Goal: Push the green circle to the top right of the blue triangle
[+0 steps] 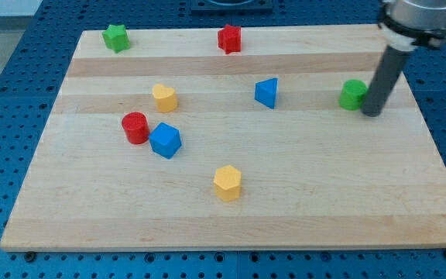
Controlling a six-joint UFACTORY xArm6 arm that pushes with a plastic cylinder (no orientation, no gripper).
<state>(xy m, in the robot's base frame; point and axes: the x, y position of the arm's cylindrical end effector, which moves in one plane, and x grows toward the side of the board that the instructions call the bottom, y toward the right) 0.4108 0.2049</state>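
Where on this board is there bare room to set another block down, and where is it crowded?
Free: the wooden board from the yellow hexagon to the view's right edge, and the middle between blue triangle and blue cube. Crowded: red cylinder against the cube below the yellow heart; my tip beside the green circle.

Wooden board on blue pegboard. On it: green star, red star, yellow heart, blue triangle, green circle, red circle, blue cube, yellow hexagon, my tip just right of green circle.
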